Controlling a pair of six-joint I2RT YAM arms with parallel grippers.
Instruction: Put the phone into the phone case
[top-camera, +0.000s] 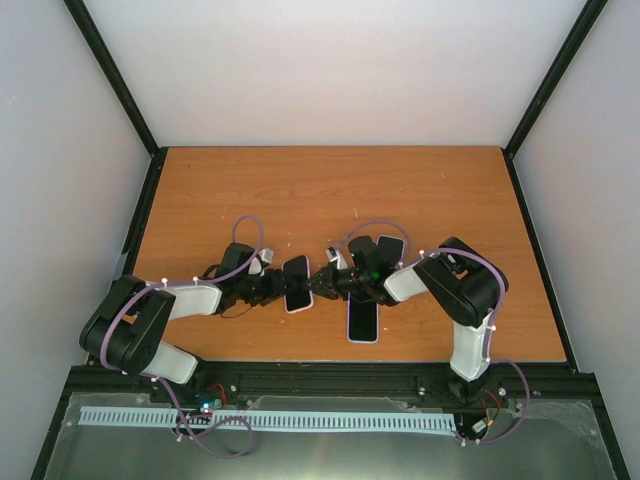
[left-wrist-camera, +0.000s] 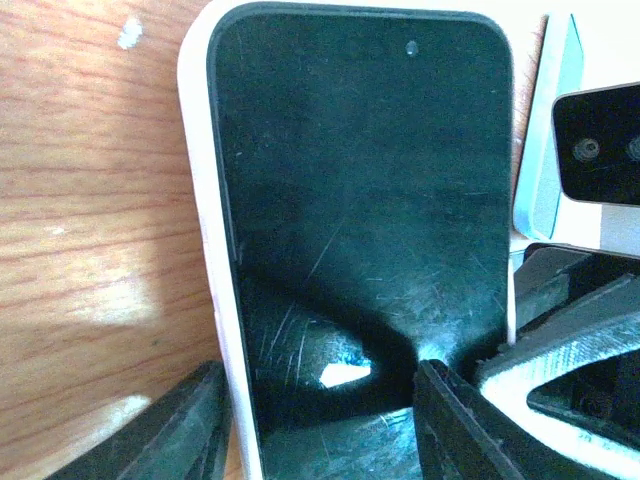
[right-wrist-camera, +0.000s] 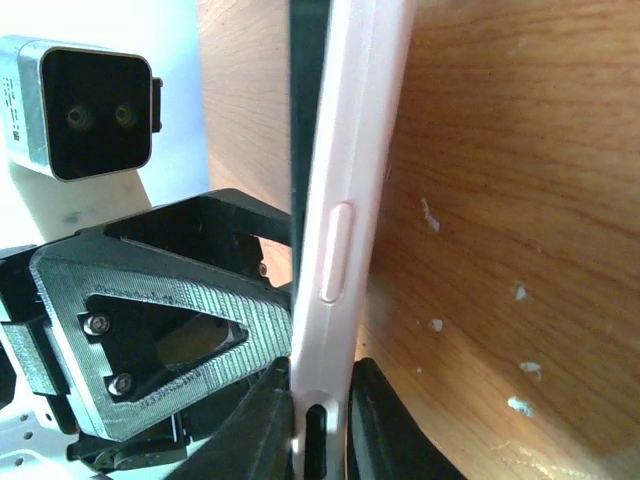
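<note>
1-point hold: seating stage.
Only right gripper (right-wrist-camera: 322, 390) pinches phone (left-wrist-camera: 360, 200), apparently inside phone case (right-wrist-camera: 345, 200); next, press edges flush.

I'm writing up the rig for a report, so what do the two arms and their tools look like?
Both the left arm and right arm have black joints with white link shells, and a purple cable loops along each. The tool fingers are black, ribbed, hollow triangles. A grey-white camera box sits at the wrist.
</note>
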